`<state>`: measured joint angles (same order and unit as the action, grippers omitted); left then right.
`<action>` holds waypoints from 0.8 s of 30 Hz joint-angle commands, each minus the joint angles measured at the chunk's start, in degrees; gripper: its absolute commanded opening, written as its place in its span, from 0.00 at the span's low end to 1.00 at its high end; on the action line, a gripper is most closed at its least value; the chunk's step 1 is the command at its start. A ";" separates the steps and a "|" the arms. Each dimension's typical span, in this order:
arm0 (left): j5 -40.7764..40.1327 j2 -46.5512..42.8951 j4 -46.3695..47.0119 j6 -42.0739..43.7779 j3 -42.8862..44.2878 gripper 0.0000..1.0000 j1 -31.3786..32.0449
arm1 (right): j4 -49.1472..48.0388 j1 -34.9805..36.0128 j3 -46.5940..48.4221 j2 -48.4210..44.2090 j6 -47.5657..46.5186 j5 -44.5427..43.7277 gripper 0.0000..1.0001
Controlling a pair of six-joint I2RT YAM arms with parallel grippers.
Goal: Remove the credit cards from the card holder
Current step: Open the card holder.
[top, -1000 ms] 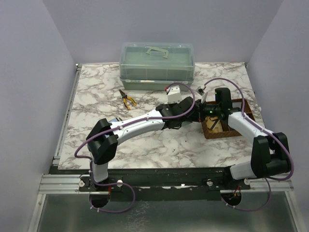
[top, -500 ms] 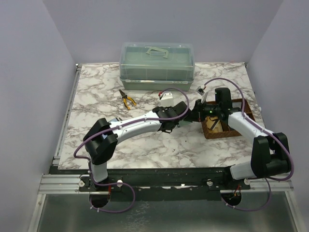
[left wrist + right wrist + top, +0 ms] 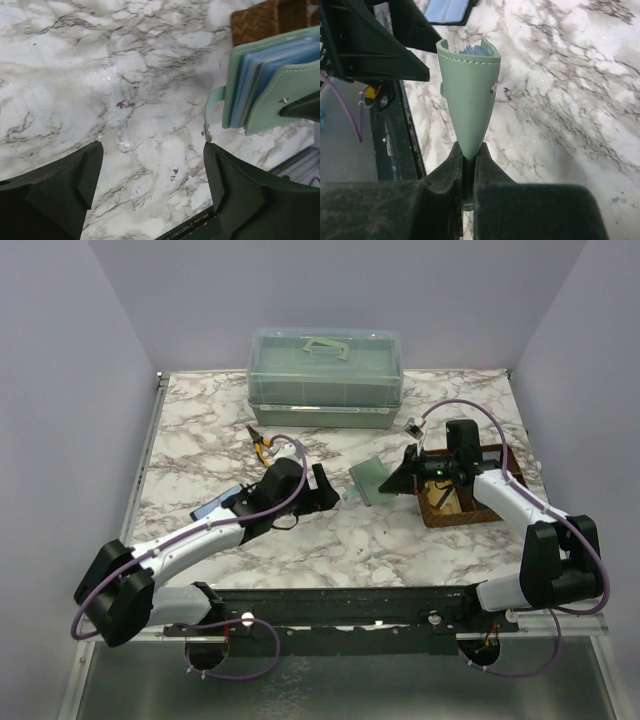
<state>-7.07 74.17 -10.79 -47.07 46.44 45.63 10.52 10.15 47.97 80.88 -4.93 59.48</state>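
Left wrist, card holder (image 3: 280,95) agape, blue pockets (image 3: 252,75)

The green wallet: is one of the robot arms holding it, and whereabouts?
Yes. The right pincer is shut on the card holder, pinching it by one end; the rest sticks out free. The left pincer is open and holds nothing.
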 commanded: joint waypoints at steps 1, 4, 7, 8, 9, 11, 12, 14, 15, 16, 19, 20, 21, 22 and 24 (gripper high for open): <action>15.56 -7.71 20.57 4.77 -8.52 0.93 -2.11 | 4.04 -0.05 2.35 -0.50 -6.24 9.99 0.00; 19.64 -9.25 24.89 6.53 -10.48 0.94 -2.20 | 5.51 -0.05 2.60 -0.55 -8.56 14.11 0.00; 24.89 -10.36 33.90 9.01 -14.13 0.94 -2.20 | 7.44 -0.05 2.83 -0.73 -11.17 18.35 0.00; 26.69 -10.48 36.75 10.42 -15.07 0.95 -2.21 | 7.75 -0.05 2.83 -0.77 -11.61 19.56 0.00; 28.14 -10.65 39.17 11.52 -16.19 0.94 -2.18 | 8.18 -0.05 2.90 -0.85 -12.23 20.37 0.00; 28.89 -11.13 43.24 12.95 -18.10 0.94 -2.17 | 9.34 -0.05 3.13 -0.90 -13.60 22.33 0.00; 28.75 -11.34 44.35 13.68 -18.74 0.94 -2.18 | 9.72 -0.09 3.25 -0.98 -14.02 23.36 0.00; 28.73 -11.81 45.16 14.91 -19.37 0.92 -2.14 | 10.64 -0.05 3.38 -1.07 -14.96 25.55 0.00; 28.70 -11.93 45.42 15.15 -19.55 0.89 -2.20 | 10.92 -0.05 3.45 -1.15 -15.32 26.60 0.00; 28.80 -11.90 45.76 15.16 -19.64 0.81 -2.20 | 11.29 -0.05 3.49 -1.16 -15.73 27.59 0.00; 29.64 -11.12 47.38 13.47 -19.36 0.72 -2.18 | 12.43 -0.05 3.62 -1.19 -16.93 29.46 0.00; 30.30 -10.62 48.79 12.71 -19.49 0.71 -2.13 | 12.49 -0.05 3.63 -1.17 -16.95 29.66 0.00; 30.94 -10.03 50.83 11.91 -19.79 0.71 -2.20 | 12.57 -0.05 3.56 -1.12 -17.04 30.01 0.00; 31.66 -9.26 52.87 11.04 -20.14 0.70 -2.14 | 12.71 -0.05 3.66 -1.08 -17.11 30.35 0.00; 32.65 -7.51 56.12 9.43 -20.44 0.69 -2.17 | 13.21 -0.05 3.77 -0.93 -17.52 31.10 0.00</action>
<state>21.23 64.07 35.16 -34.96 27.16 43.55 21.37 10.15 49.67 80.88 -20.16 85.27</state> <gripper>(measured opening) 0.707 0.047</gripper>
